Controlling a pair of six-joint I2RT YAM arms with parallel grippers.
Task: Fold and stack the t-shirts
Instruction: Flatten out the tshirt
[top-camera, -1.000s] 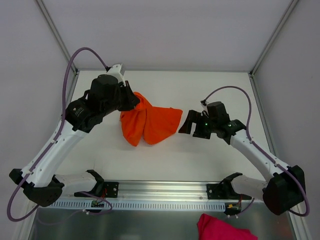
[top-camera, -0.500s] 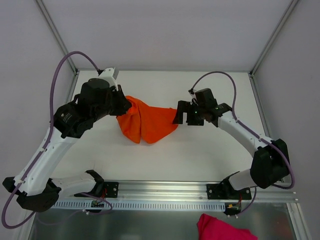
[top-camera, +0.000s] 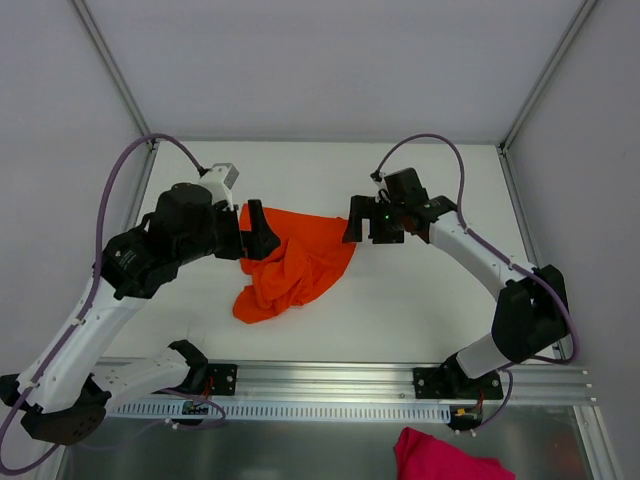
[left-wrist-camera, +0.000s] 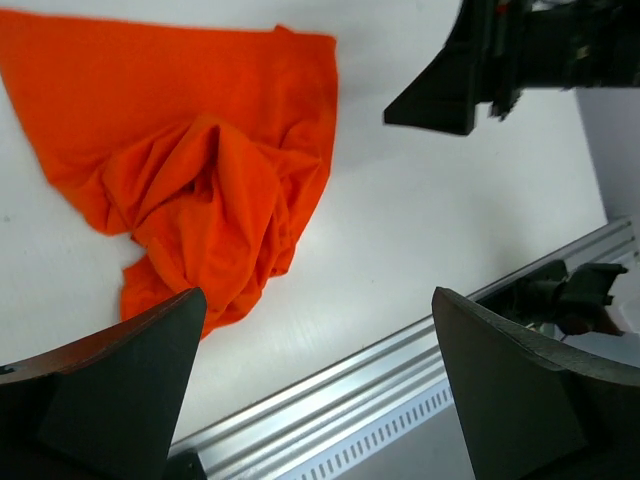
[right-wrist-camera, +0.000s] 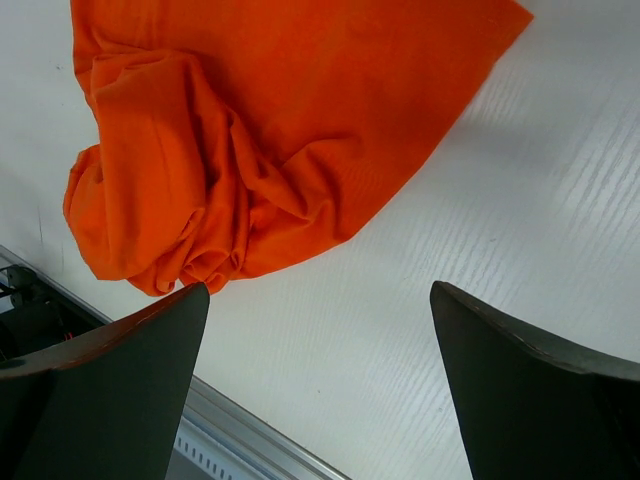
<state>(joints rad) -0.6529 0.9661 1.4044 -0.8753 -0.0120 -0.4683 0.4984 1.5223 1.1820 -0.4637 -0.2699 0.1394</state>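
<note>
One bright orange t-shirt (top-camera: 295, 262) lay unfolded on the white worktop (top-camera: 420, 300). Its far portion was spread flat, and its near left portion was bunched into loose, crumpled folds.

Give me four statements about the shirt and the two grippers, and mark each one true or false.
1. The orange t-shirt lies crumpled on the table, not folded. True.
2. The left gripper has its fingers shut on the t-shirt. False: its fingers stand wide apart and hold nothing.
3. The right gripper is open, with nothing between its fingers. True.
4. A pink cloth lies on top of the orange t-shirt. False: the pink cloth lies well apart from it, at the bottom edge of the top view.
</note>
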